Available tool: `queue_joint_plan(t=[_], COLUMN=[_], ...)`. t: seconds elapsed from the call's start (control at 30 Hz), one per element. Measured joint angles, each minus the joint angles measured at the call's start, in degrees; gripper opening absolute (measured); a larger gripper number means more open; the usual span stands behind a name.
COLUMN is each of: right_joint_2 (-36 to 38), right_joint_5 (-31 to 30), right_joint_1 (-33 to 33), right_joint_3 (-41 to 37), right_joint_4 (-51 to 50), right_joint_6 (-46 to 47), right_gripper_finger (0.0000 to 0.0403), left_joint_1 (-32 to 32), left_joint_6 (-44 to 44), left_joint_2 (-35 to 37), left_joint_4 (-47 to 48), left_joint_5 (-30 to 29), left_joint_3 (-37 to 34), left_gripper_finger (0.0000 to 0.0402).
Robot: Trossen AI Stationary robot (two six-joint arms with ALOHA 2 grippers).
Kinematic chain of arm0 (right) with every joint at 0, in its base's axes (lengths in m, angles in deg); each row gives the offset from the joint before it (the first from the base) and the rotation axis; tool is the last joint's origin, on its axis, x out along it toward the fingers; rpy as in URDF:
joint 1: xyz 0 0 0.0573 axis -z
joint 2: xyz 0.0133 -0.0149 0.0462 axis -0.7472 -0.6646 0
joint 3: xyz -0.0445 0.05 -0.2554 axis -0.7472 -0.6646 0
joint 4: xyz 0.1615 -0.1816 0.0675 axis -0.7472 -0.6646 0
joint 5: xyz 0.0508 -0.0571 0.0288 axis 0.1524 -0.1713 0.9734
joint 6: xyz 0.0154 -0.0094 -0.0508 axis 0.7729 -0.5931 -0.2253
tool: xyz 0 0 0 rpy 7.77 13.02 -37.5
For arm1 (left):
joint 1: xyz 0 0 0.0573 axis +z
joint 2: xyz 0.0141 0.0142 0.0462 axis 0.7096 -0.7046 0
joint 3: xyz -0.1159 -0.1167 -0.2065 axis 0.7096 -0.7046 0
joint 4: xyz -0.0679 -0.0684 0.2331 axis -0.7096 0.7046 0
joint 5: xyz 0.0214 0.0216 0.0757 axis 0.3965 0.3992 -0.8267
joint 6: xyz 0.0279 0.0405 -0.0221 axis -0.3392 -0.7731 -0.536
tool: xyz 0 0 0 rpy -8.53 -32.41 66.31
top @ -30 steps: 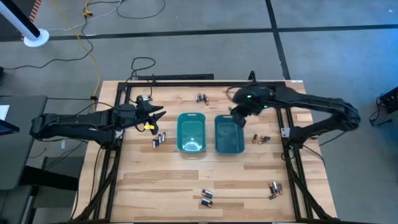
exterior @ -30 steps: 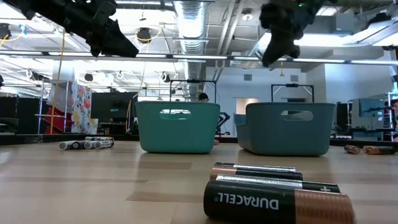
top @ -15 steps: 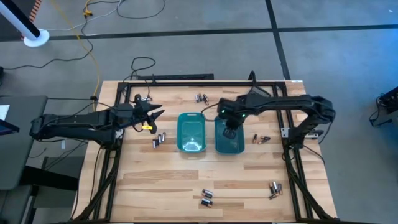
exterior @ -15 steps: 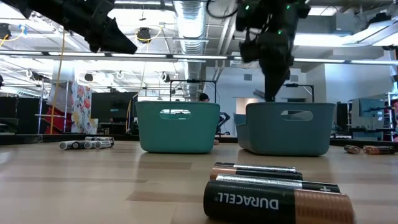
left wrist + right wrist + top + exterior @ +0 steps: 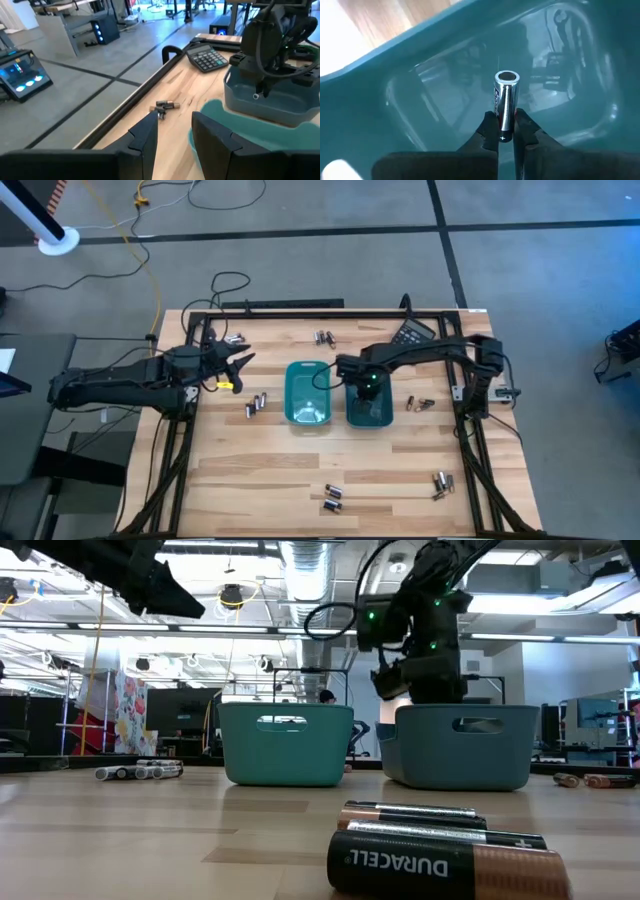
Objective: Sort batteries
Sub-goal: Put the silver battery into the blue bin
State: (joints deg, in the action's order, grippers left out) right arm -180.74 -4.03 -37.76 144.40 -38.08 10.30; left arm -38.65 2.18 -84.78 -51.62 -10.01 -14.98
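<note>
From above, the right arm reaches across the table [image 5: 270, 470] so that its gripper [image 5: 366, 387] hangs over the right teal tray [image 5: 383, 418]. The left teal tray [image 5: 307, 392] stands just beside it. The left gripper [image 5: 240, 363] hovers near the table's left edge, its fingers a little apart with nothing between them. Loose batteries lie in small groups: one near the left tray [image 5: 255, 405], one at the far edge [image 5: 323, 337], one near the left gripper [image 5: 233, 338], one right of the trays [image 5: 420, 404], one at the near edge [image 5: 332, 498] and one at the near right [image 5: 439, 484]. A black calculator [image 5: 410, 333] lies at the far right.

At table height, the right gripper dips behind the rim of the right tray [image 5: 460, 746], so its tips are hidden. The left tray [image 5: 286, 743] stands beside it. Three batteries [image 5: 440, 850] lie close to the camera, a row [image 5: 138, 771] lies far to the left, and two [image 5: 590, 780] lie far to the right.

From the left wrist, the two dark fingers [image 5: 145, 134] stand apart and empty. Beyond them a small group of three batteries [image 5: 166, 105] lies on the wood, with the calculator [image 5: 207, 58] farther off. The right arm stands over the farther tray [image 5: 265, 102].

From the right wrist, the fingers [image 5: 487, 131] are clamped on a silvery battery [image 5: 505, 102], held end-on inside the tray [image 5: 420, 100], above its floor.
</note>
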Motion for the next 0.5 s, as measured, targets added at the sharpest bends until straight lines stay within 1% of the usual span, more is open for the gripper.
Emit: queue_joint_plan(t=[0.17,0.5], right_joint_2=[-0.8,-0.8], right_joint_5=[0.1,0.1], right_joint_1=[0.1,0.0], right_joint_3=[0.0,0.0], right_joint_4=[0.0,0.1], right_joint_6=[0.9,2.1], right_gripper_finger=[0.0026,0.0079], left_joint_1=[0.0,0.0], left_joint_6=[0.0,-0.9], left_joint_2=[0.8,0.8], left_joint_4=[1.2,1.6], left_joint_5=[-0.4,-2.3], left_joint_3=[0.0,0.0], left_gripper_finger=[0.0114,0.0114])
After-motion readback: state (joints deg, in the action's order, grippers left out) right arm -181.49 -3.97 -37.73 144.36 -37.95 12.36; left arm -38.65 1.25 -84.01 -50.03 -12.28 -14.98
